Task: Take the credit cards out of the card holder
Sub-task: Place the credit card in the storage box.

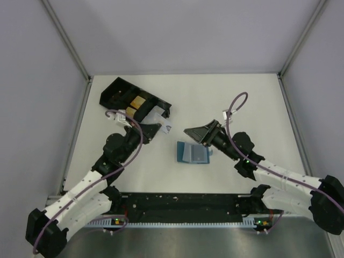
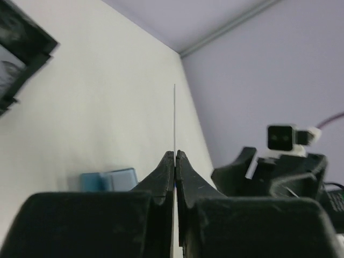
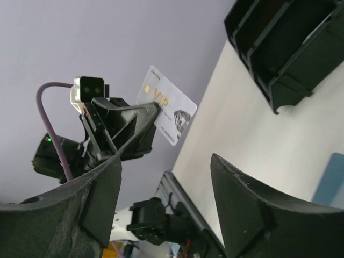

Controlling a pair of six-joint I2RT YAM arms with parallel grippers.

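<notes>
The blue card holder (image 1: 192,152) lies open and flat on the white table, between the two arms. Just above and left of it, my left gripper (image 1: 159,129) is shut on a white credit card (image 1: 167,127), held off the table. In the left wrist view the card (image 2: 174,115) shows edge-on, pinched between the shut jaws of the left gripper (image 2: 176,154), with the card holder (image 2: 110,179) below left. My right gripper (image 1: 189,132) faces the card from the right, open and empty. In the right wrist view the right gripper (image 3: 165,161) points at the card (image 3: 167,105).
A black compartmented tray (image 1: 115,91) stands at the back left with cards in its slots (image 1: 137,102); it also shows in the right wrist view (image 3: 285,48). Grey walls enclose the table on three sides. The arm bases sit along the near rail (image 1: 183,207).
</notes>
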